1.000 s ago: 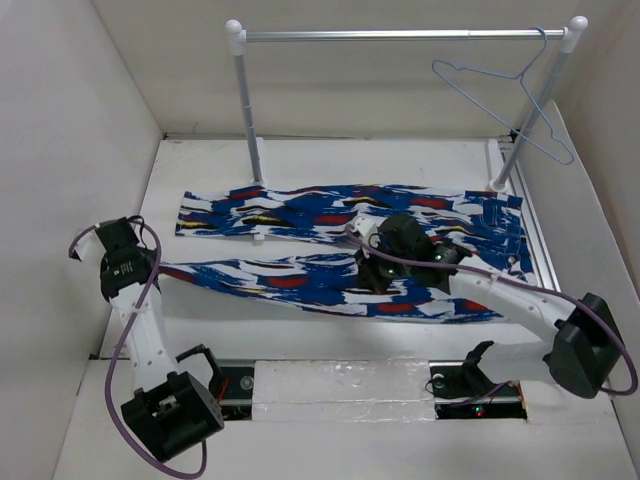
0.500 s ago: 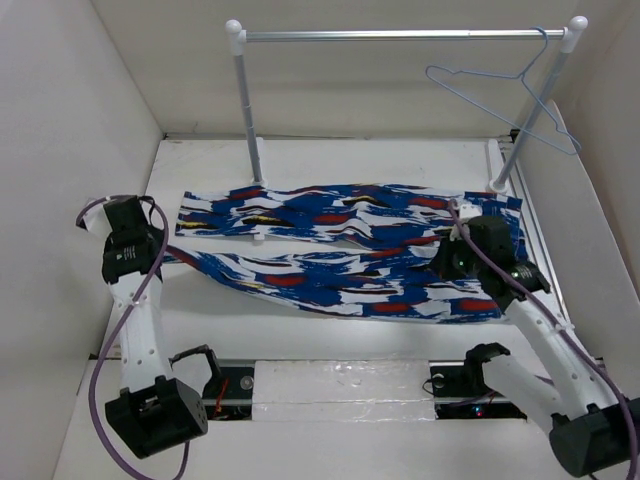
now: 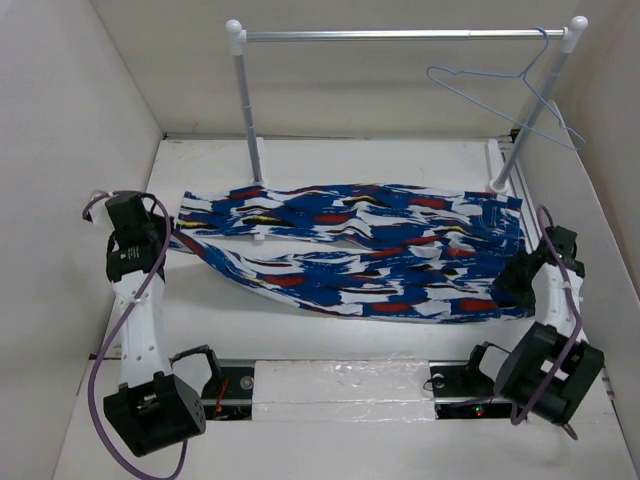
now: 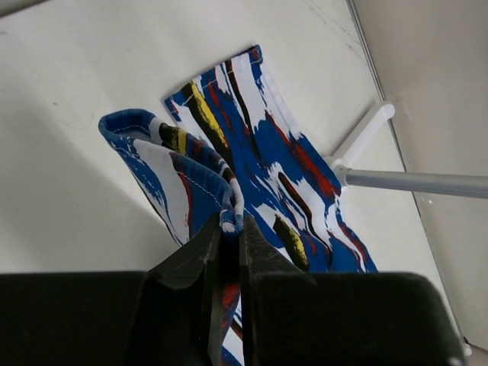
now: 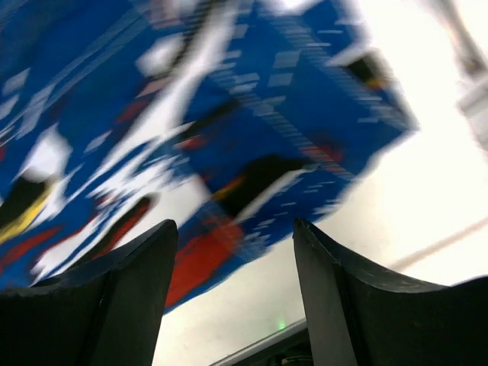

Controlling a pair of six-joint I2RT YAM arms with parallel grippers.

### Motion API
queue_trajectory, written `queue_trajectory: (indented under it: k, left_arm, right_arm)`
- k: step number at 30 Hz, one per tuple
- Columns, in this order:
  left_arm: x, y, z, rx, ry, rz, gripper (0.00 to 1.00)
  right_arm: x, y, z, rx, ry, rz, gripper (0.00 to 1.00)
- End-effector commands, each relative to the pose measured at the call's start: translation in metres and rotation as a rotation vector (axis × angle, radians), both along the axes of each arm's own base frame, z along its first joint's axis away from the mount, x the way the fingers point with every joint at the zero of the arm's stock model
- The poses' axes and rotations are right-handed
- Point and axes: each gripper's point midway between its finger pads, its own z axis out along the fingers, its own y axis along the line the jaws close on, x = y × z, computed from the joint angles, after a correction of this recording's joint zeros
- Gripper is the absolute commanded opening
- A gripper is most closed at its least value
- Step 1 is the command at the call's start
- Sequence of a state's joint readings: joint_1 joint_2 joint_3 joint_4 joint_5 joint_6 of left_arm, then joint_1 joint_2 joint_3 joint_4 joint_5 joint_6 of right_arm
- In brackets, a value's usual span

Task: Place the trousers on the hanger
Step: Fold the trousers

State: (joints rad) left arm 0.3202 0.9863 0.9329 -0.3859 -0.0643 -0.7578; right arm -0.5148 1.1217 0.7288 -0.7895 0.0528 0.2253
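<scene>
- The white left wall (image 3: pixel 60 150) slants down the left of the top view, close beside the left gripper (image 3: pixel 150 250). I have little room to swing outward there.
- The left gripper (image 4: pixel 229 229) is clamped tight on a stitched hem of the trousers (image 3: pixel 370 250). In the wrist view that hem is folded and lifted off the table (image 3: pixel 350 165).
- The trousers (image 4: pixel 259 152) lie across the middle of the frame as two long bands.
  - The far leg lies flat, and the near leg runs rightward from my grip.
  - The cloth is soft and wrinkled, with a busy blue, white, red and black print and small yellow flecks.
- The table is matte white. A bare strip shows behind the cloth and a narrower one in front, towards the arm bases.
- The rail (image 3: pixel 400 35) is a smooth silver tube on silver posts, spanning the upper frame. Its left post comes down at the far edge of the trousers.
- The hanger (image 3: pixel 500 85) is at the upper right. It is thin light-blue wire, triangular, hooked over the rail's right end and hanging tilted, well apart from the cloth.
- The right gripper (image 3: pixel 520 275) sits at the lower right, at the right-hand edge of the trousers (image 5: pixel 229 114).
  - Its jaws stand apart with nothing between them (image 5: pixel 236 229).
  - That wrist view is motion-blurred.
- The right wall (image 3: pixel 610 150) runs close past that arm.
</scene>
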Motion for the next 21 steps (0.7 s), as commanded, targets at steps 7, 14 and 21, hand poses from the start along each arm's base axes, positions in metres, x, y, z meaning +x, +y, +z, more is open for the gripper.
queue_trajectory:
  k: [7,14,21]
  left_arm:
    - [0.023,-0.007,0.013,-0.075,-0.107,-0.007,0.0]
    - [0.023,-0.009,0.009,-0.079,-0.095,-0.027,0.0]
    - [0.013,0.012,0.0,0.0,-0.048,0.07,0.0]
  right_arm:
    - [-0.039,-0.049,-0.007,-0.015,0.098,-0.37,0.69]
    - [-0.026,-0.042,-0.039,0.086,0.084,-0.434,0.66]
    - [-0.015,-0.049,-0.044,0.07,0.066,-0.381,0.09]
